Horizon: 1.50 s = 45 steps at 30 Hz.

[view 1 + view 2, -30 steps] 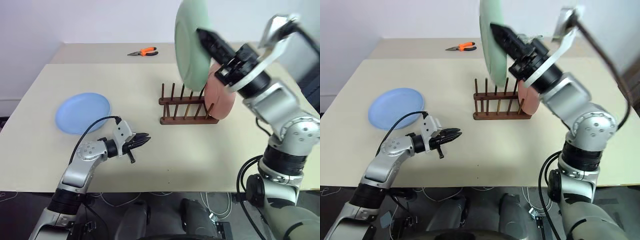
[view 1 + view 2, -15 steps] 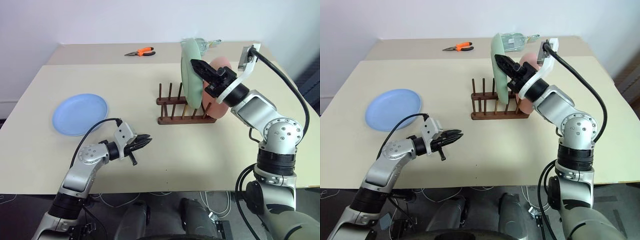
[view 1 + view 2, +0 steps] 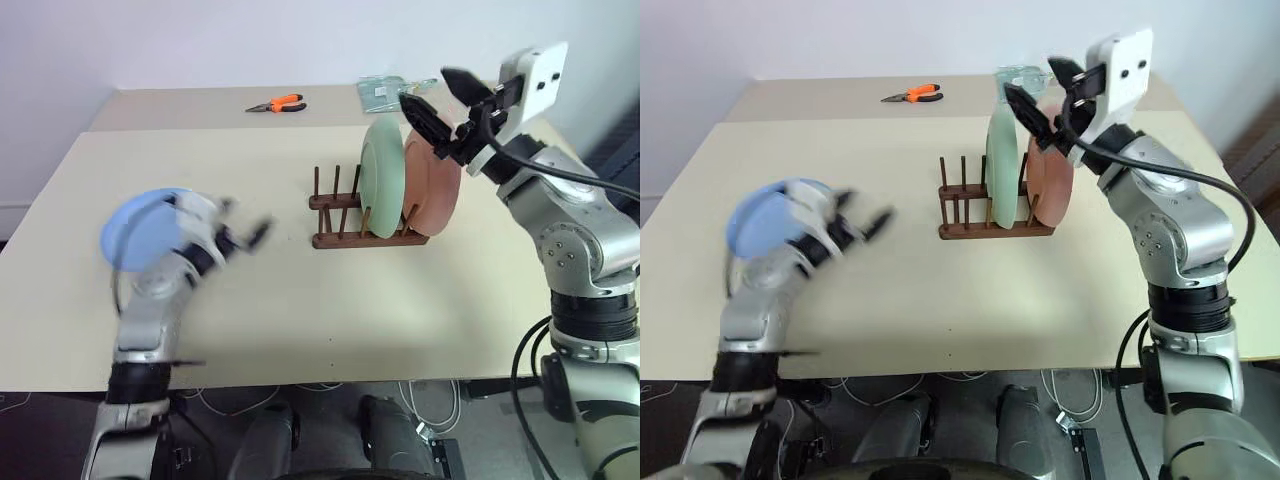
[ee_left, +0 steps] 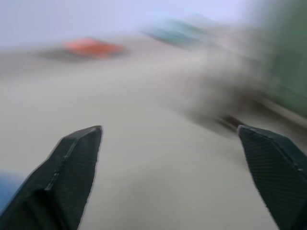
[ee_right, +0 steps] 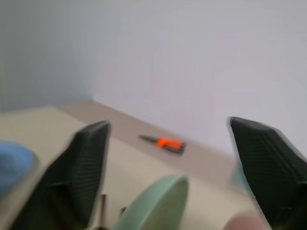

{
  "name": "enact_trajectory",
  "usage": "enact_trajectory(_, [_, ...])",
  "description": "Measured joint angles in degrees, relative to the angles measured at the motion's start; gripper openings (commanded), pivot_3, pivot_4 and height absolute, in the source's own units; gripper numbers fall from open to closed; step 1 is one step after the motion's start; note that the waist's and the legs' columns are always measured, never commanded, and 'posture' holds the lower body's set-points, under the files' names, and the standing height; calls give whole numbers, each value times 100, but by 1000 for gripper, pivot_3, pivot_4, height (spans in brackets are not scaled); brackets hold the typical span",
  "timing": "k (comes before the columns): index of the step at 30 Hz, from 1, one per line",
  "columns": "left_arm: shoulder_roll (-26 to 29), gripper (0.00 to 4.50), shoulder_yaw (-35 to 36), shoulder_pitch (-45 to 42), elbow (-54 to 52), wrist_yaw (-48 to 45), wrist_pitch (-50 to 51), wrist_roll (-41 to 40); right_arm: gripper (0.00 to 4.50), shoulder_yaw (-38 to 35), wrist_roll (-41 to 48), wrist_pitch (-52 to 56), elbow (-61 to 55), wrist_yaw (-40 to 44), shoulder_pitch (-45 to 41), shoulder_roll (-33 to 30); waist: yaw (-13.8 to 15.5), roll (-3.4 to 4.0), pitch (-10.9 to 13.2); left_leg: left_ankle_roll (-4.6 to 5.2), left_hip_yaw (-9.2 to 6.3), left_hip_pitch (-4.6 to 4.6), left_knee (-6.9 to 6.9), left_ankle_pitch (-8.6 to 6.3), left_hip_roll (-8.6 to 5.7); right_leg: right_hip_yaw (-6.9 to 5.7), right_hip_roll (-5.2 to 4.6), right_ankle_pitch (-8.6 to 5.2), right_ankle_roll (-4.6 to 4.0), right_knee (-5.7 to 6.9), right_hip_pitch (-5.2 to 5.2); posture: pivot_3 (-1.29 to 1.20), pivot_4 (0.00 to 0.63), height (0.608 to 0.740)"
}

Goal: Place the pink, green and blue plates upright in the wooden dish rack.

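The wooden dish rack [image 3: 338, 213] stands mid-table. A green plate [image 3: 382, 178] and a pink plate [image 3: 433, 183] stand upright in it, side by side, the pink one to the right. My right gripper [image 3: 425, 86] hovers open just above their top rims, holding nothing; the green plate's rim [image 5: 154, 205] shows below its fingers. The blue plate [image 3: 128, 232] lies flat at the table's left, partly covered by my left arm. My left gripper [image 3: 248, 228] is blurred, just right of the blue plate, open and empty, its fingers [image 4: 76, 163] spread wide.
Orange-handled pliers [image 3: 283, 102] lie at the table's far edge. A clear packet [image 3: 385, 88] lies behind the rack. Bare tabletop [image 3: 330, 310] stretches between the rack and the near edge.
The right gripper has let go of the green plate, which now stands in the rack beside the pink one, and has opened. The left gripper has opened and swung left and up beside the blue plate.
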Motion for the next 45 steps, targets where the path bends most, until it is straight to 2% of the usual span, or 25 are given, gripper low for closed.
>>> enact_trajectory(4, [-17,4443,831,-367,424,1931,494,422,4424,779,-674,-346,-322,698,64,51,9,-8,-2,-3,0,-2,-3,1,-3,4,-2,3,-4,-3,-1,0,150,740])
enact_trajectory(6, [-22,4443,1336,-398,501,2602,906,414,4424,1160,-838,-412,-483,952,242,200,21,-30,-1,-6,-5,-7,-2,2,-4,2,-1,9,-14,-2,-3,0,150,740])
enact_trajectory(9, [-137,4443,1955,-415,366,3109,1582,130,4424,1462,-1033,-461,-511,1147,428,449,85,-43,5,-16,-12,-13,5,8,-12,2,-7,12,-11,-2,0,0,150,740])
enact_trajectory(13, [-611,4443,2598,-412,-17,3489,2300,-497,4424,1514,-1221,-520,-512,1300,483,631,178,-62,-1,-21,-20,-11,8,10,-15,0,-7,13,-11,-2,7,0,150,740])
enact_trajectory(16, [-821,3604,2945,-407,-118,3513,2685,-1024,4500,1530,-1365,-574,-505,1381,559,698,175,-65,0,-24,-21,-11,5,11,-15,-2,-5,14,-12,1,5,0,150,740])
enact_trajectory(23, [-1189,41,3584,-557,-155,3806,2856,-2108,4500,1511,-1547,-600,-449,1489,569,885,173,-67,0,-28,-20,-9,4,13,-14,-2,-3,14,-13,1,4,0,150,740])
enact_trajectory(24, [-1178,41,3599,-583,-116,3791,2860,-2211,4500,1499,-1550,-593,-441,1518,569,885,179,-67,0,-29,-20,-9,3,14,-14,-2,-3,14,-13,2,4,0,150,740])
enact_trajectory(26, [-1107,41,3503,-636,-69,3639,2823,-2291,4500,1495,-1584,-595,-439,1551,554,887,181,-69,1,-30,-21,-10,4,14,-14,-4,-3,14,-13,1,5,0,150,740])
enact_trajectory(28, [-994,41,3120,-645,-126,3294,2784,-2299,4500,1502,-1782,-621,-437,1578,524,870,183,-75,5,-32,-19,-12,4,15,-16,-3,-3,14,-14,0,5,0,150,740])
enact_trajectory(33, [-645,41,1621,-1088,-1221,2080,2698,-2434,4500,1843,-2631,-1192,-325,1795,310,701,168,-97,17,-36,-17,-15,2,17,-15,-3,-3,17,-18,-5,3,0,150,740])
enact_trajectory(36, [-475,41,854,-1415,-1869,1725,2851,-2576,4500,2144,-3331,-1663,-9,1780,87,700,125,-91,14,-37,-11,-5,-7,18,-14,3,-3,17,-17,-4,3,0,150,740])
enact_trajectory(40, [-312,41,213,-1394,-2126,1540,3291,-2669,4500,2354,-4095,-2170,533,1674,-91,712,8,-88,15,-46,-11,-3,-20,24,-9,5,2,17,-18,1,-6,0,150,740])
enact_trajectory(41, [-267,0,56,-1394,-2170,1497,3400,-2688,3954,2418,-4288,-2283,713,1645,-148,722,1,-88,15,-49,-11,-3,-26,27,-9,6,2,17,-19,2,-9,0,150,740])
enact_trajectory(42, [-272,0,-13,-1394,-2222,1484,3462,-2707,3718,2441,-4419,-2374,831,1630,-168,734,5,-89,15,-52,-12,-4,-32,29,-9,6,2,17,-20,0,-10,0,150,740])
enact_trajectory(45, [-265,0,29,-1396,-2265,1520,3495,-2738,2152,2448,-4571,-2525,1029,1626,-177,817,13,-89,15,-57,-13,-3,-43,31,-9,8,2,17,-21,-3,-15,0,150,740])
